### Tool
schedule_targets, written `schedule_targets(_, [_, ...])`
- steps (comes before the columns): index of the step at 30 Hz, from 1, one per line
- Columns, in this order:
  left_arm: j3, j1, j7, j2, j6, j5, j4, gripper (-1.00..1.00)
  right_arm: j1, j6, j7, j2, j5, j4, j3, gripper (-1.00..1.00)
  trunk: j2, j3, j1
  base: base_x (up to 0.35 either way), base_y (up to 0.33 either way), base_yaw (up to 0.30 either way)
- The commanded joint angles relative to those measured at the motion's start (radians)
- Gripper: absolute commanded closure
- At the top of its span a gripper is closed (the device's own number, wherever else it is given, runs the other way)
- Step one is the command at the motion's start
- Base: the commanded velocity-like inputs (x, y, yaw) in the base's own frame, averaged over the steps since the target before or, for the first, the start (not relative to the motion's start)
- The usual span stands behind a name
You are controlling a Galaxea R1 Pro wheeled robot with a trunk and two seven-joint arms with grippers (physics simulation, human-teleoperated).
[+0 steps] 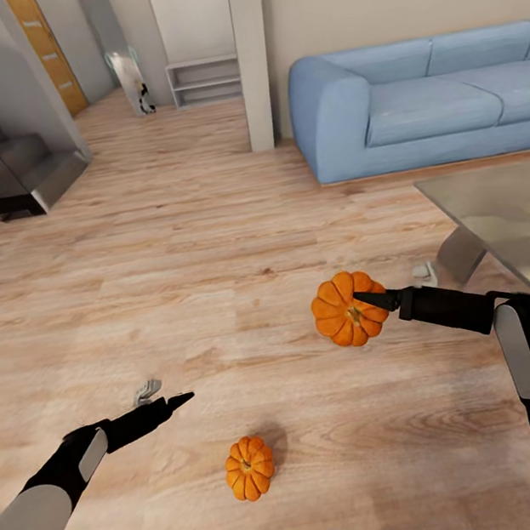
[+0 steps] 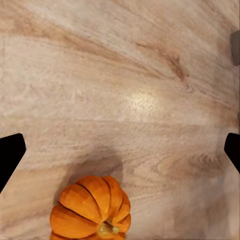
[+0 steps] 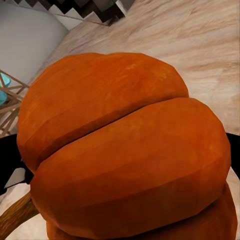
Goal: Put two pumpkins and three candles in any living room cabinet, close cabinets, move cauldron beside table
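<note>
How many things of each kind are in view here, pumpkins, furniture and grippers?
Pumpkins: 2, one held pumpkin in the right gripper, one floor pumpkin near the left gripper
Sofas: 1, blue sofa
Glass tables: 1, glass table
Shelf units: 1, grey shelf
Grippers: 2
Total: 7

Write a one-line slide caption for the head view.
Right hand holds one pumpkin aloft; left hand hovers open above second pumpkin on wood floor.
</note>
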Motion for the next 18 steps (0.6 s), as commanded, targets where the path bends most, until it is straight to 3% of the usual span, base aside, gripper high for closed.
schedule_targets(1, [-0.005, -0.001, 0.003, 0.001, 0.008, 0.011, 0.002, -1.00, -0.001, 0.004, 0.004, 0.000, -0.001, 0.000, -0.001, 1.00, -0.001, -0.005, 0.000, 0.000, 0.000, 0.000])
schedule_targets(18, [-0.006, -0.001, 0.051, -0.019, 0.004, 0.009, 0.013, -1.00, -0.001, -0.006, 0.011, -0.004, -0.002, 0.000, -0.005, 1.00, -0.005, -0.070, 0.008, 0.000, 0.000, 0.000])
